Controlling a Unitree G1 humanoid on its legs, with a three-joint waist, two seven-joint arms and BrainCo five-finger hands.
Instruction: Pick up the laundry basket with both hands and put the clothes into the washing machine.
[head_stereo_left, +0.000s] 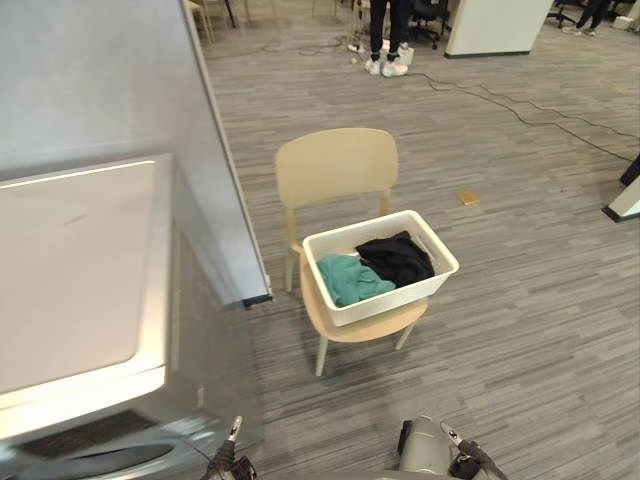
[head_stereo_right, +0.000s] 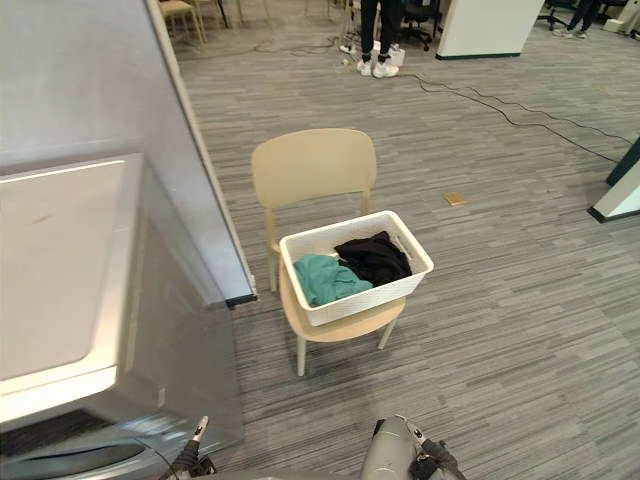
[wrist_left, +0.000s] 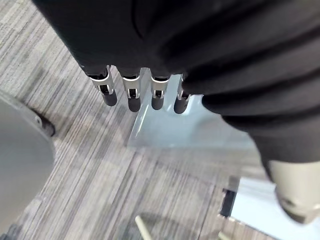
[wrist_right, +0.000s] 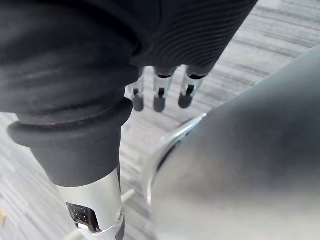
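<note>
As clothes (head_stereo_left: 350, 278) lie inside, basket (head_stereo_left: 392, 296) rests on chair (head_stereo_left: 336, 166).

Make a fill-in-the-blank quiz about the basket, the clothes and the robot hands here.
1. The basket sits on a ____.
2. In it, beside the teal garment, lies a ____ one.
3. The washer stands on the robot's ____ side.
4. The left robot hand and the right robot hand hang with straight fingers and hold ____.

Missing words: chair; black; left; nothing.
</note>
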